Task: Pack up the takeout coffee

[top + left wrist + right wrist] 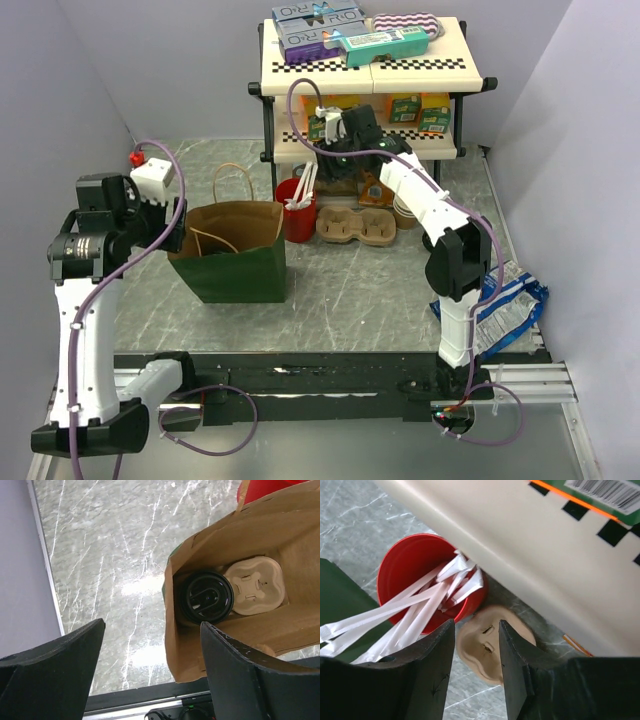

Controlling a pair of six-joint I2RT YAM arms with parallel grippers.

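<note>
The takeout coffee (206, 596), a brown cup with a round black lid, stands inside the open paper bag (220, 650) next to a pale pulp carrier (257, 586). My left gripper (152, 625) hangs open above the bag's near corner with nothing between its fingers. In the top view the left gripper (178, 225) sits at the left rim of the bag (235, 265); the coffee does not show there. My right gripper (476, 625) is open above a pulp tray (490, 647), under the shelf and beside the red cup (415, 575).
The red cup of white-wrapped stirrers (297, 215) stands right of the bag. A brown cup carrier tray (355, 228) and a stack of pale cups (405, 212) sit before the two-level shelf (370, 70). A blue snack bag (510, 300) lies at the right.
</note>
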